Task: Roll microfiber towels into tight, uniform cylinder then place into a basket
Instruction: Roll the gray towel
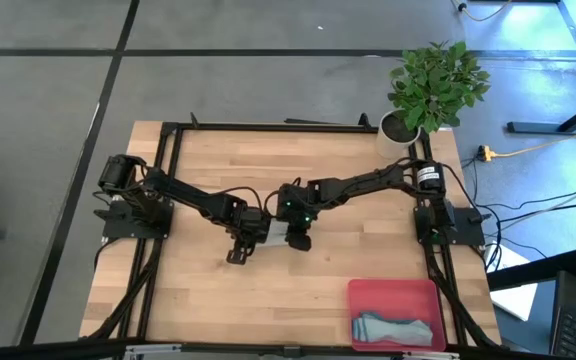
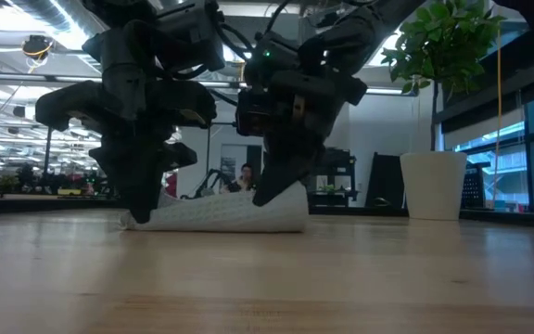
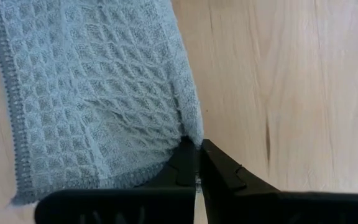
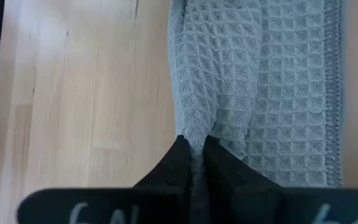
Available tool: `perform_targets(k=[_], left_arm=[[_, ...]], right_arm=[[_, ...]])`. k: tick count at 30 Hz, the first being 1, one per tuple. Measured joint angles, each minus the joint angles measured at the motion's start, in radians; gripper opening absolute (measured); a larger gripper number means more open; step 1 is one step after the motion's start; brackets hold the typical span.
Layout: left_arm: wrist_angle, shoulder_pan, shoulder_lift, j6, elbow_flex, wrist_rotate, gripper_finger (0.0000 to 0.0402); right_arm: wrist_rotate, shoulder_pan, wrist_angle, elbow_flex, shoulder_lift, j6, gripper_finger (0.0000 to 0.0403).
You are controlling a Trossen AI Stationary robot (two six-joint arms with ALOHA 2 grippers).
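A pale grey-green waffle-weave towel [image 1: 274,233] lies at the table's middle as a low folded bundle [image 2: 221,213], resting on the wood along its whole length. My left gripper [image 1: 256,238] is at its left end and my right gripper [image 1: 292,236] near its right end; both are shut on the cloth. A second towel [image 1: 396,328], rolled up, lies inside the pink basket [image 1: 360,296] at the near right of the table. My left gripper pinches the towel's side edge [image 3: 190,134] between its two fingers, close to a hemmed corner. The fingers [image 2: 137,209] come steeply from above, and their ends are down at the table. The cloth lies flat beyond them. My right gripper pinches a raised fold of the towel [image 4: 194,134] between its two fingers, several layers gathered into a ridge. The fingers [image 2: 269,190] slant down from the far right. The rest of the towel stays on the table.
A potted plant [image 1: 433,85] in a white pot [image 2: 432,186] stands at the far right corner. Black frame rails [image 1: 268,127] run along the table's far and side edges. Bare wood [image 1: 268,300] lies between the towel and the near edge.
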Motion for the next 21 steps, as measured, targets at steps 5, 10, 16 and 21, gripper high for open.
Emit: perform_targets(k=[5,10,16,21], left_arm=[[0.001,0.000,0.000,0.006,0.000,-0.013,0.0000],[0.024,-0.004,0.000,-0.030,-0.002,-0.060,0.0000],[0.037,-0.006,0.000,-0.048,-0.003,-0.080,0.0028],[0.037,-0.005,0.000,-0.044,-0.003,-0.076,0.0067]], right_arm=[[-0.001,0.000,0.001,-0.001,-0.010,0.003,0.0029],[0.000,0.001,-0.009,-0.002,-0.005,0.003,0.0027],[0.002,0.001,-0.010,-0.003,-0.005,0.003,0.0029],[0.005,0.001,-0.010,-0.003,-0.005,0.003,0.0030]])
